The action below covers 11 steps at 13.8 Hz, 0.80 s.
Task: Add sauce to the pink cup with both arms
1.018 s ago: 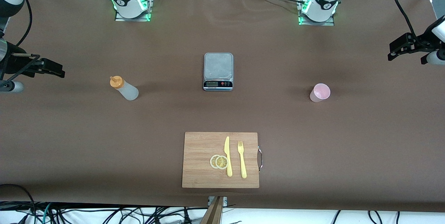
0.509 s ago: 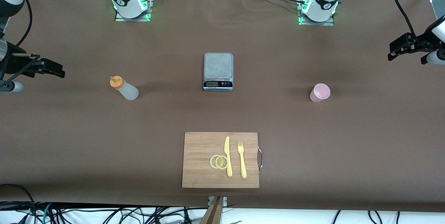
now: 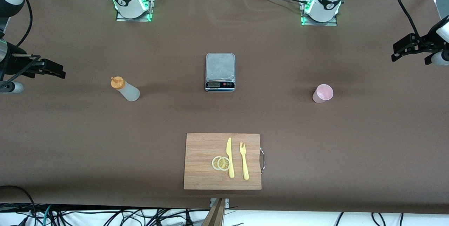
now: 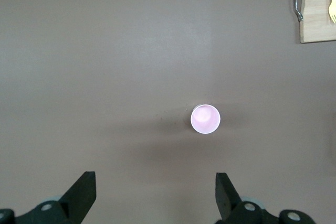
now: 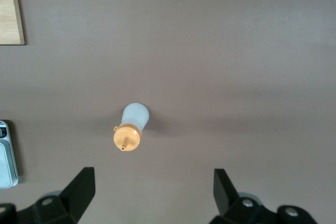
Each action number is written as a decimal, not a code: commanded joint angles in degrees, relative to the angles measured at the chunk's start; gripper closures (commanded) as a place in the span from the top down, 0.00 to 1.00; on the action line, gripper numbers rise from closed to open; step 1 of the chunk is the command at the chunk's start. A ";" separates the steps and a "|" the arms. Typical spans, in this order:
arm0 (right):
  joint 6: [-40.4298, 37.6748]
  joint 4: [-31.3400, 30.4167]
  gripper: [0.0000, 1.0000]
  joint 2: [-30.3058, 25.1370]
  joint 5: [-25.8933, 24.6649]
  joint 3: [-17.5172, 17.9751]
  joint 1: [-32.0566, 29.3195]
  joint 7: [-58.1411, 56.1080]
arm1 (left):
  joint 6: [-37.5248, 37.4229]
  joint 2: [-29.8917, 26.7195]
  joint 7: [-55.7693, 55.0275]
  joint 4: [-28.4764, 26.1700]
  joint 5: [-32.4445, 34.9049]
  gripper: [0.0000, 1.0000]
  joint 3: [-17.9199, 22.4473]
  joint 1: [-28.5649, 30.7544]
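Lying nearest the front camera, a wooden cutting board carries two lemon slices, a yellow knife and a yellow fork. Farther back, the sauce bottle stands upright toward the right arm's end of the table, its orange cap on. The pink cup stands upright toward the left arm's end, apparently empty, though its inside shows only faintly. Between them, slightly farther back, sits a kitchen scale. The right gripper hangs over the table's end near the bottle, fingers spread wide, holding nothing. The left gripper hangs over the other end near the cup, likewise wide apart and empty.
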 commanded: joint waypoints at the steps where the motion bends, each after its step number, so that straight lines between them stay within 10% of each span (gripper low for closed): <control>1: -0.14 0.79 1.00 -0.03 -0.19 -0.06 -0.05 -0.82 | -1.26 0.65 -3.65 1.80 0.16 1.00 -0.22 0.11; 11: -0.14 0.79 1.00 -0.03 -0.11 -0.06 -0.05 -0.73 | -0.99 0.83 -5.51 1.80 0.16 1.00 -0.31 0.11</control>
